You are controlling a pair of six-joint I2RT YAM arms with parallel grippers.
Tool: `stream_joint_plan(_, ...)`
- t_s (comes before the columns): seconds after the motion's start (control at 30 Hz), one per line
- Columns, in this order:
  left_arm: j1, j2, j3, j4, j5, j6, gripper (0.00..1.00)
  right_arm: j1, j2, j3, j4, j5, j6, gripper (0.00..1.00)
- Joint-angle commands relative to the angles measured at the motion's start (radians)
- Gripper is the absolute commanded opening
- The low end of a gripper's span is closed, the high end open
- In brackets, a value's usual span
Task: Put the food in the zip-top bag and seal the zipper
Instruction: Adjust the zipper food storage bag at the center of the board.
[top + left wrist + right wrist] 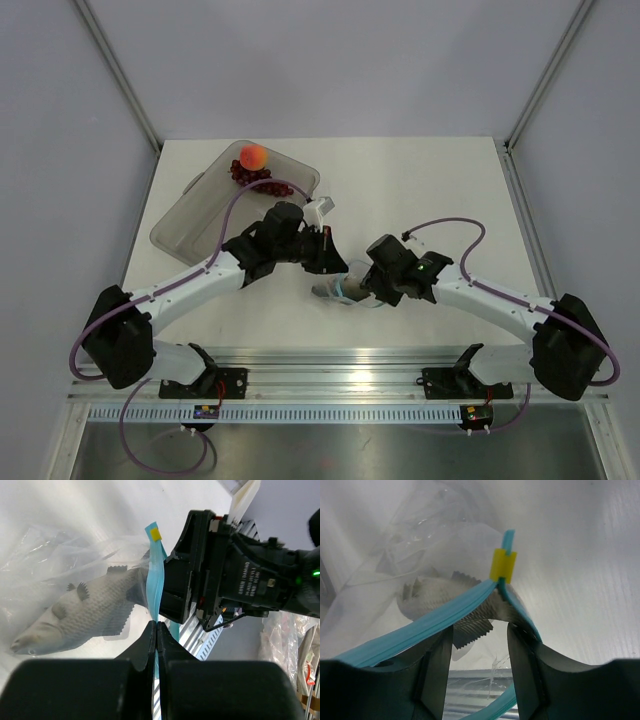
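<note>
Bag-closing step: your left gripper (pixel 156 627) clamps the zipper (pixel 154 585); your right gripper (pixel 480 640) straddles it, jaws parted, seemingly holding nothing. Zip-top bag (pixel 335 291) at centre, peach (pixel 253 156) and grapes (pixel 250 176) at eleven o'clock: seal the zipper next.

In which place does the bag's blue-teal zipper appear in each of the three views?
Top external: zipper, a small teal bit just below centre.
Left wrist: zipper upright at centre, pinched by the left gripper.
Right wrist: zipper slants from lower left to centre.
Shared landmark: the yellow slider, in both wrist views only.
</note>
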Motion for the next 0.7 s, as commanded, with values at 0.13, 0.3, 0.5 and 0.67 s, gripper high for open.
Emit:
stream_joint_plan(0.13, -0.005, -0.047, 0.004, 0.102, -0.029, -0.020, 0.00, -0.004, -0.050, -0.063, 0.123, 0.024, 0.096, 0.55)
stream_joint_plan(0.3, -0.010, -0.041, 0.002, 0.110, -0.020, -0.028, 0.00, -0.004, -0.064, -0.117, 0.197, 0.027, 0.140, 0.55)
stream_joint_plan(0.5, -0.010, -0.036, -0.002, 0.127, -0.003, -0.041, 0.00, -0.004, -0.105, -0.223, 0.307, 0.099, 0.211, 0.53)
stream_joint_plan(0.67, -0.010, -0.030, 0.007, 0.138, 0.021, -0.048, 0.00, -0.004, -0.177, -0.333, 0.433, 0.171, 0.259, 0.50)
